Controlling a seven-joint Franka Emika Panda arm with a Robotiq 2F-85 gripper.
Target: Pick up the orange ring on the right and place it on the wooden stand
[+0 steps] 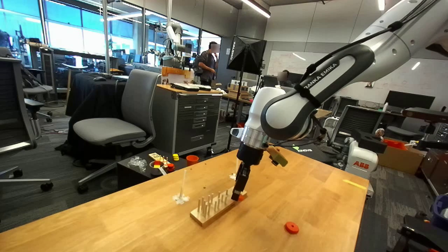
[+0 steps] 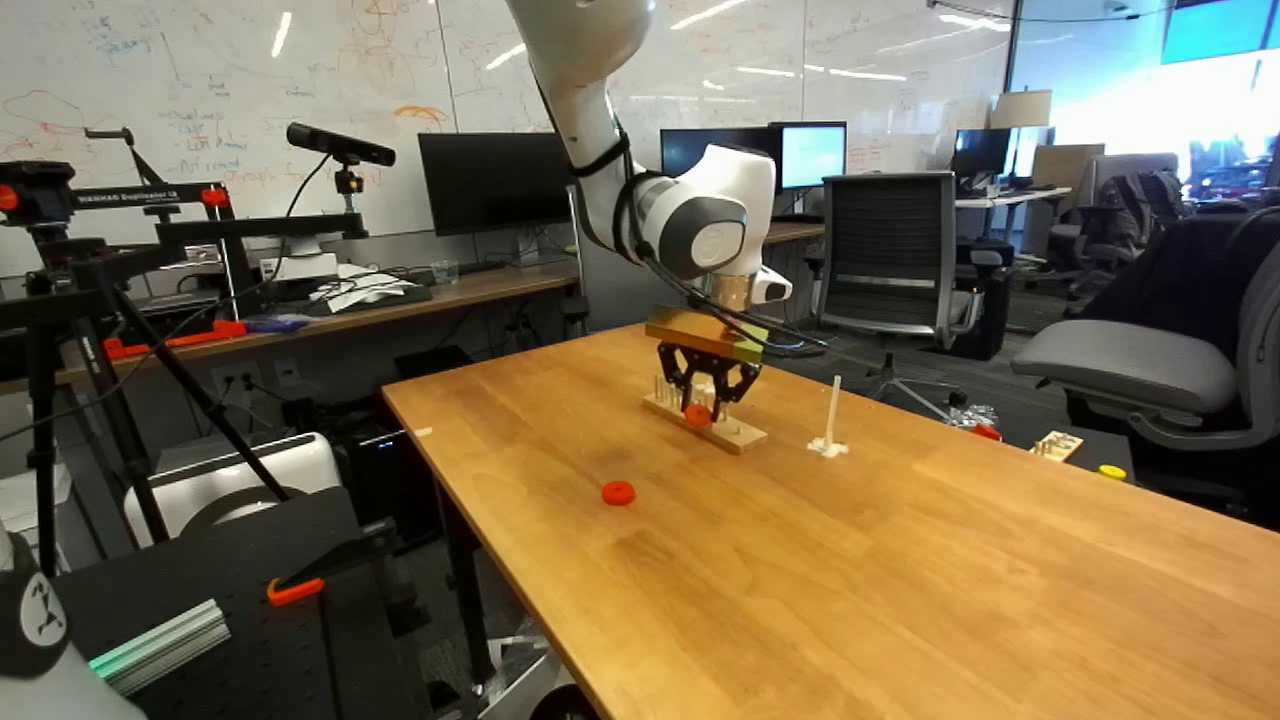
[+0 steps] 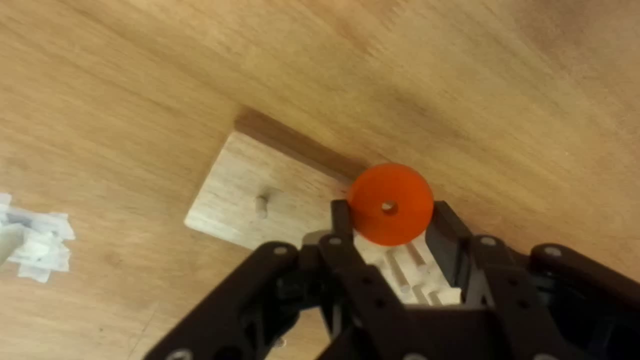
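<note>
Orange ring [image 3: 370, 205], pale stand [image 3: 300, 207]

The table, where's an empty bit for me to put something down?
Between the loose orange ring and the yellow strip, the table looks bare. In an exterior view, so does the part left of the nearer upright stick. It's crowded at the wooden stand, with the gripper and its gripped ring.

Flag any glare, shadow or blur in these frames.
Both exterior views: windows blown out, light streaks on the whiteboard; wrist view: dark strip, likely shadow, along one long edge of the wooden stand, near parts of the jaws soft at the bottom, but the hole in the held orange ring shows clearly.
</note>
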